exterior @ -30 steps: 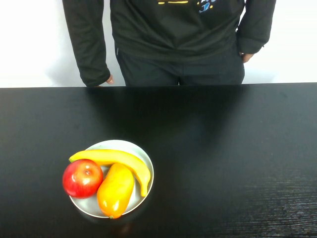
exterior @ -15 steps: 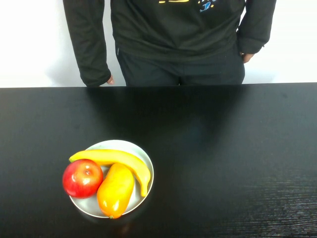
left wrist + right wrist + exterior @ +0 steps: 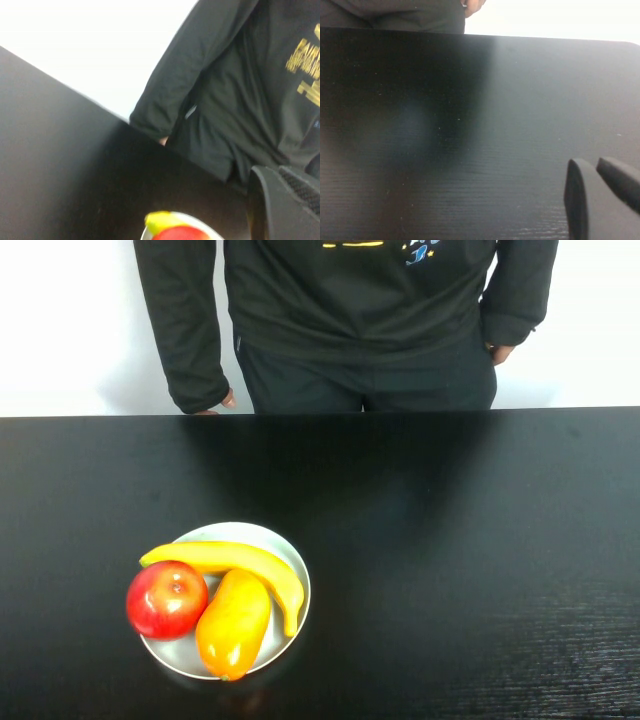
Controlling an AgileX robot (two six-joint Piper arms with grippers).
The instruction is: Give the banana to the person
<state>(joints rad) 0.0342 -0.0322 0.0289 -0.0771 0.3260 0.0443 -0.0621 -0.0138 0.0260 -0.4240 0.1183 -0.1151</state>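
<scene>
The banana (image 3: 240, 563) lies curved across the far side of a white plate (image 3: 298, 575) at the table's front left. Its yellow end (image 3: 159, 220) shows low in the left wrist view. The person (image 3: 350, 320) stands behind the table's far edge with arms down, and also shows in the left wrist view (image 3: 240, 90). Neither gripper shows in the high view. My left gripper (image 3: 274, 171) is shut and empty, near the plate on the robot's side. My right gripper (image 3: 591, 164) is shut and empty over bare table.
A red apple (image 3: 166, 600) and a plump orange-yellow oval fruit (image 3: 233, 623) share the plate, touching the banana's near side. The black table (image 3: 450, 540) runs to the far edge by the person.
The person has shifted slightly to the right. The fruit and plate have not moved.
</scene>
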